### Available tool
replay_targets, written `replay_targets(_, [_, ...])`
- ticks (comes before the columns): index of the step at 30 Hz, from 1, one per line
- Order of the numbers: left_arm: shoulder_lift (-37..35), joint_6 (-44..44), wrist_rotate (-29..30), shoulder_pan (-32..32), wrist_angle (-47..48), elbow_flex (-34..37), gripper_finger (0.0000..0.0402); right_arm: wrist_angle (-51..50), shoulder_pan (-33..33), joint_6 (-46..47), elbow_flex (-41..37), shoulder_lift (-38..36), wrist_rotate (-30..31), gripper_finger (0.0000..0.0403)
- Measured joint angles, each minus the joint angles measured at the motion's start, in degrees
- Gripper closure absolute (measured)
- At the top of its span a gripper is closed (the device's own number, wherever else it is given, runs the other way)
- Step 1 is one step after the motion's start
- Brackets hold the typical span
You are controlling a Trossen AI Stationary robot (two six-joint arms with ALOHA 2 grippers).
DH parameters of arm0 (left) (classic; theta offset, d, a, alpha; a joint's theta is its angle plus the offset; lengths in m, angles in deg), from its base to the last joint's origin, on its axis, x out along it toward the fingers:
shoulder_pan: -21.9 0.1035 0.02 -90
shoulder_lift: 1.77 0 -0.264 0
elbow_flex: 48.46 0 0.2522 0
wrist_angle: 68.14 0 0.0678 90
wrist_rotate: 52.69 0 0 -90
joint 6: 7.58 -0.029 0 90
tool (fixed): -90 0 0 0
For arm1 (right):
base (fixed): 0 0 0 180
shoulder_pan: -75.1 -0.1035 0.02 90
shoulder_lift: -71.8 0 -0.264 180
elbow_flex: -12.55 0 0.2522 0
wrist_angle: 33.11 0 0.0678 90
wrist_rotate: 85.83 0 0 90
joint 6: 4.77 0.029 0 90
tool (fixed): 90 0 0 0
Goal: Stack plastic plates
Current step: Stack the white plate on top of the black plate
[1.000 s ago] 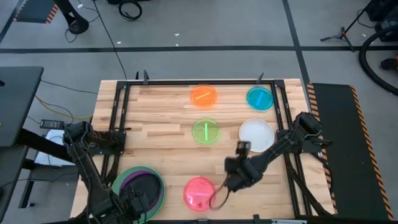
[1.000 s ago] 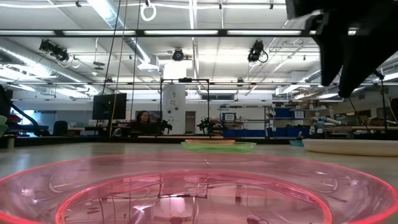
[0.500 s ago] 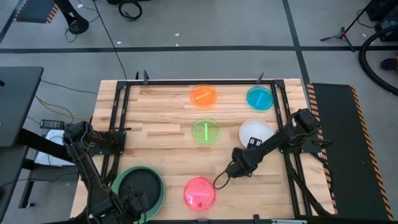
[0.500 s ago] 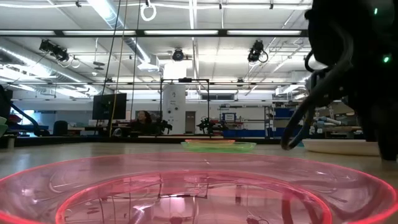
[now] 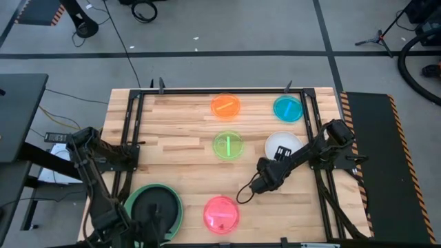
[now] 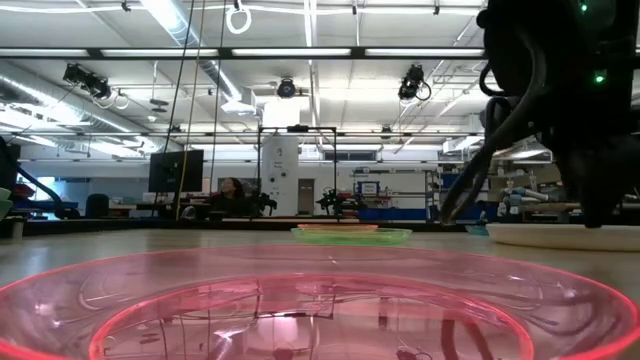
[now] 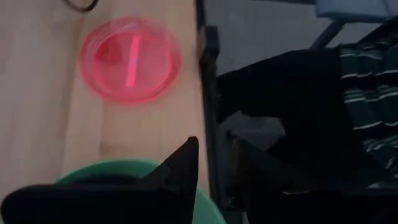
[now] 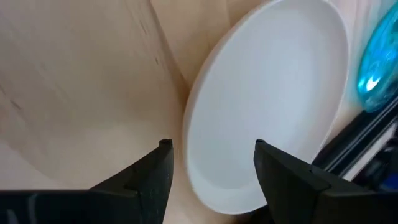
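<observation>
A stack sits at the table's near left: a large green plate (image 5: 132, 201) with the black plate (image 5: 154, 204) lying in it. The purple plate is hidden. Pink (image 5: 221, 213), lime (image 5: 227, 146), orange (image 5: 225, 105), cyan (image 5: 287, 108) and white (image 5: 286, 142) plates lie flat and apart on the wood. My left gripper (image 5: 148, 220) is open over the stack's near edge (image 7: 214, 168). My right gripper (image 5: 274, 165) is open at the white plate's near rim (image 8: 214, 165), with that rim (image 8: 193, 143) showing between its fingers; I see no touch.
A black metal frame (image 5: 131, 117) borders the wooden top on its left, far and right sides. Bare wood lies between the stack and the lime plate. A cable loop (image 5: 244, 194) hangs from my right arm above the table, near the pink plate.
The black plate has settled flat into the stack and now covers the purple plate, which showed as a crescent before. My right gripper has travelled from beside the pink plate toward the far right, up to the white plate's near rim.
</observation>
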Motion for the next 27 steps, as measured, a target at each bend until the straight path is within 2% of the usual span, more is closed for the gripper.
replay_targets(5, [0.0, -4.4, 0.0, 0.1, -3.6, 0.0, 0.0294, 3.7, 3.1, -2.2, -3.6, 0.0, 0.4, 0.0173])
replay_targets(11, [0.0, -4.9, 0.0, 0.1, -3.0, 0.0, 0.0294, 12.0, 7.9, -6.0, -9.4, -0.5, -0.9, 0.0174])
replay_targets(16, [0.0, -4.0, 0.3, 0.3, -1.6, 0.0, 0.0294, 12.7, 10.1, -6.6, -9.6, -1.2, -0.9, 0.0195])
replay_targets(21, [0.0, -3.4, 0.4, 0.4, -0.2, 0.0, 0.0294, 15.9, 11.1, -8.3, -9.9, -4.2, -1.3, 0.0251])
replay_targets(24, [0.0, -3.5, 1.6, 0.7, 2.5, 0.0, 0.0294, 16.3, 11.2, -10.0, -9.9, -6.1, -1.7, 0.0301])
replay_targets(27, [0.0, -1.5, 5.5, 1.0, 8.9, 0.0, 0.0294, 15.9, 11.1, -10.8, -9.9, -7.6, -1.6, 0.0361])
